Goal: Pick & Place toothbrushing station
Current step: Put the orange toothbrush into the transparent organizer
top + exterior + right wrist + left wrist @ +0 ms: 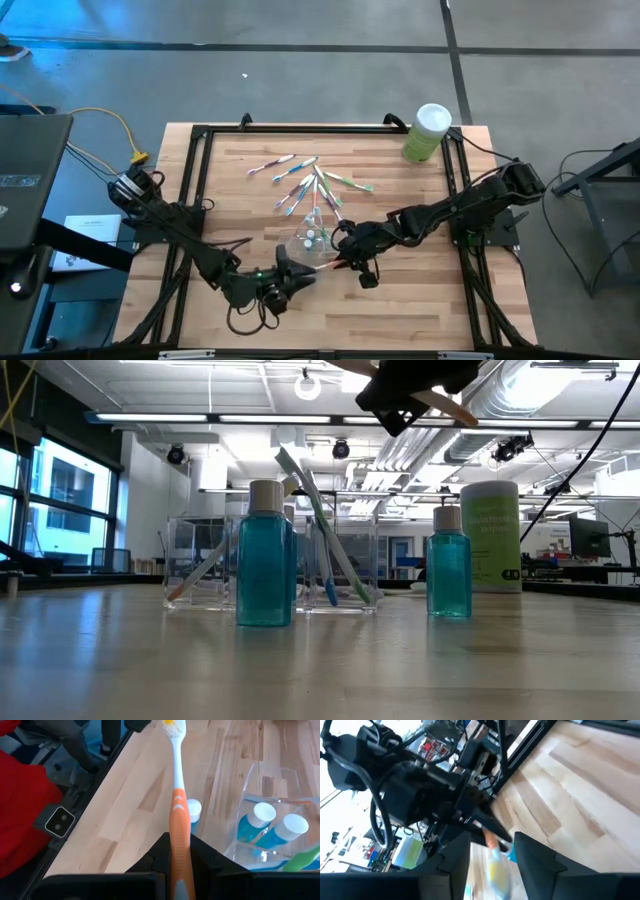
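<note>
From the high view, the clear plastic holder sits near the middle of the slatted wooden table, with a fan of thin pastel toothbrushes lying loose just behind it. The right gripper is right beside the holder, the left gripper just in front of it. A tall green canister stands well behind, at the table's corner.

Low view gives what overhead can't: the holder is boxy with see-through walls, brushes leaning inside, and two little teal bottles with pale caps stand in front of it.

Left wrist view is a blur; the left gripper's dark fingers stand apart, and I can't tell whether they hold anything.

Right wrist view: the right gripper is clamped on an orange-handled toothbrush with a white neck, next to the holder.
</note>
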